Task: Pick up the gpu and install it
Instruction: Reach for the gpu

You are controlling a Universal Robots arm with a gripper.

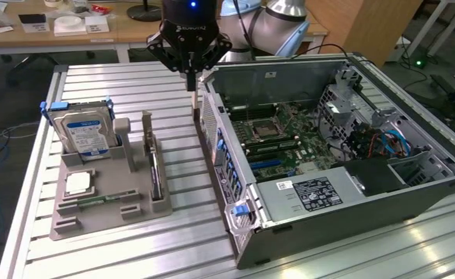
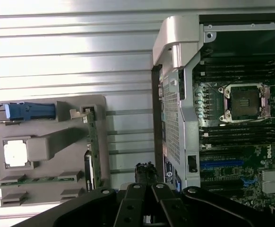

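The gpu (image 1: 153, 161) stands on its thin edge in a slot of the grey parts holder (image 1: 103, 212), its silver bracket toward the far end. From above, in the wrist view, the gpu (image 2: 90, 150) is a narrow dark and green strip. My gripper (image 1: 190, 83) hangs shut and holds nothing, above the slatted table between the holder and the open computer case (image 1: 235, 174), near the case's far corner. The wrist view has the closed fingertips (image 2: 146, 172) beside the case wall. The motherboard (image 1: 290, 142) lies exposed inside the case.
The holder also carries a blue-labelled hard drive (image 1: 84, 132), a processor chip (image 1: 78, 183) and a green memory stick (image 1: 95, 201). Cables and a drive cage (image 1: 383, 139) fill the case's right side. A desk with boxes (image 1: 64, 26) stands behind the table.
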